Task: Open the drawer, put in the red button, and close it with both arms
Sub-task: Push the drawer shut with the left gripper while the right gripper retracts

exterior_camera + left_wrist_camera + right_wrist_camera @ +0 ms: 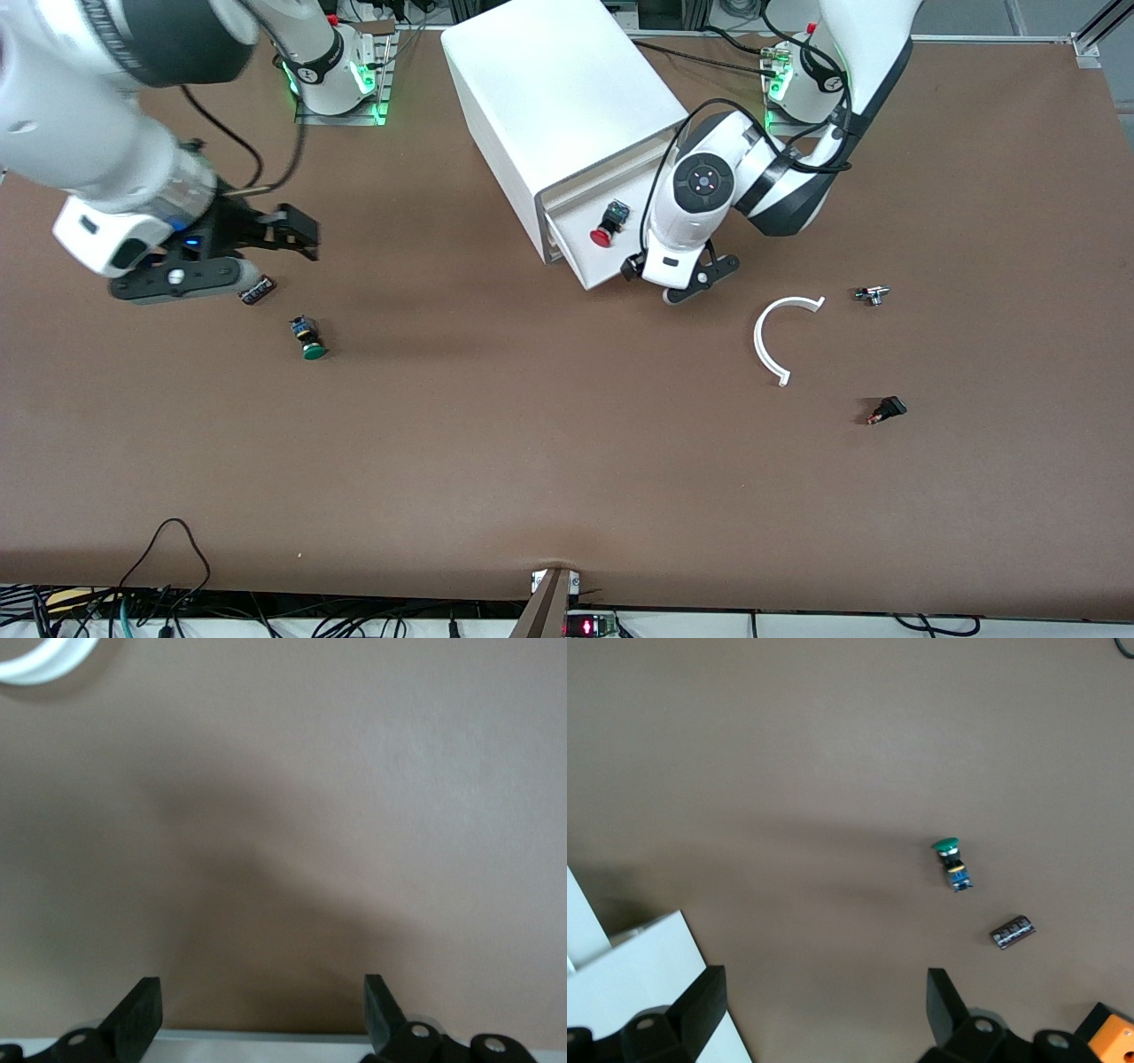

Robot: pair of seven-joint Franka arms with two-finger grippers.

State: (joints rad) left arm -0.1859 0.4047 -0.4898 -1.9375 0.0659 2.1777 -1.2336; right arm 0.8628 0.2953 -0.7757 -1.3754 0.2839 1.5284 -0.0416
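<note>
at the right arm's end of the desk [532,461], the right hand [279,232] hangs w/ fingers spread wide and nothing in them, over a small black block [257,291]; the green button [310,339] lies nearer the front camera than that block, and neither is wanted. mid-desk stands the white cabinet [558,97], and its middle drawer [589,235] is pulled out w/ the red button [611,223] lying inside on its side, red cap toward the drawer's front. so the step in hand looks to be the close, w/ both arms. the left hand [687,285] sits low just beside the drawer's front corner, fingers wide apart, holding nothing; its wrist view shows only bare desk and a white edge by the fingertips. toward the left arm's end lie a white curved piece [810,304], a small metal part [872,295] and a small black-and-orange part [887,411], all well apart from the drawer. to do the close well, the right arm prob. needs to cross to the drawer front's free end so both hands press the face flat, one toward each end. an even push along the slide matters, since the cabinet sits at an angle and a one-sided shove could skew it or jam the drawer. slow is better so the button doesn't roll or catch.
</note>
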